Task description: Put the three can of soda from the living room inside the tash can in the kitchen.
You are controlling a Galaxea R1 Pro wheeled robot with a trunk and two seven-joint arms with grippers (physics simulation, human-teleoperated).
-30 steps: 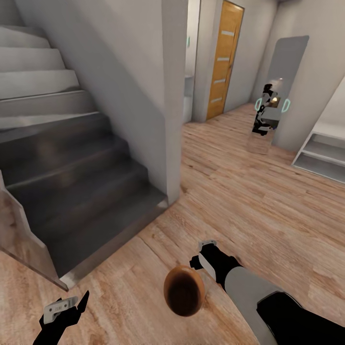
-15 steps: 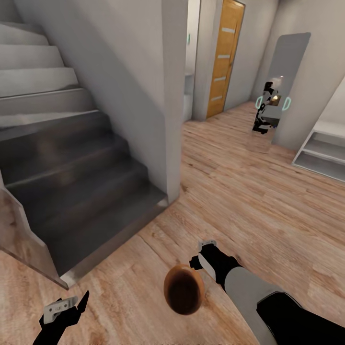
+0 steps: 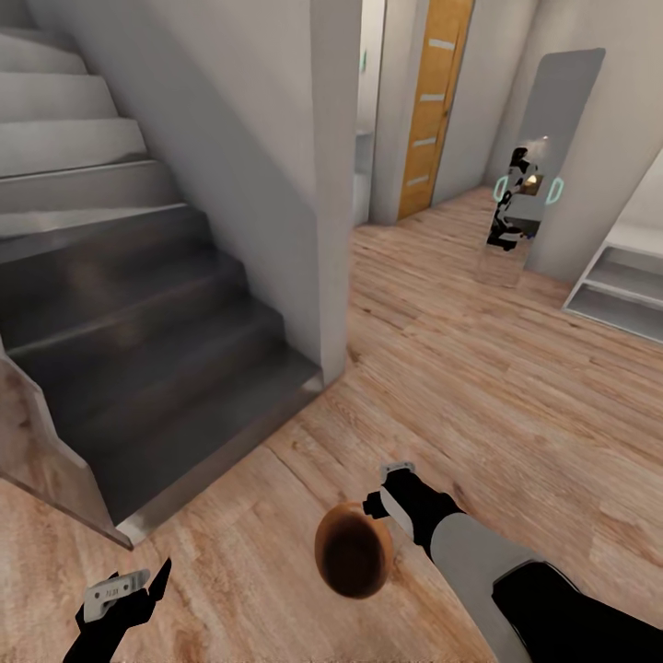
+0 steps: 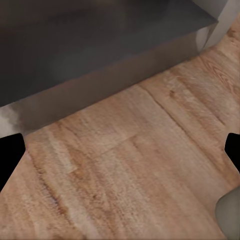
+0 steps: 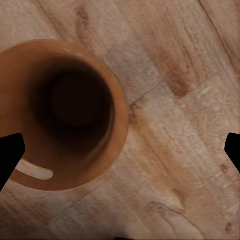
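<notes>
The trash can (image 3: pixel 354 552), a glossy copper-brown bin with a dark inside, hangs off the floor beside my right gripper (image 3: pixel 385 493), its mouth turned toward the head camera. In the right wrist view I look straight into the trash can (image 5: pixel 75 115); one fingertip (image 5: pixel 10 157) overlaps its rim, and the right gripper (image 5: pixel 120 155) holds it there. My left gripper (image 3: pixel 133 585) is low at the left, open and empty over bare planks, as the left gripper (image 4: pixel 120 155) shows in its wrist view. The soda cans are out of view.
A dark grey staircase (image 3: pixel 138 304) rises at the left, ending at a white wall corner (image 3: pixel 331 230). Light wood floor (image 3: pixel 460 368) runs ahead to an orange door (image 3: pixel 433 101). A standing mirror (image 3: pixel 548 157) reflects me, and a white low shelf (image 3: pixel 617 285) stands at the right.
The whole view has shifted a little: mirror and door slid right and up, the stairs crept upward. Both grippers and the trash can kept their places in the picture.
</notes>
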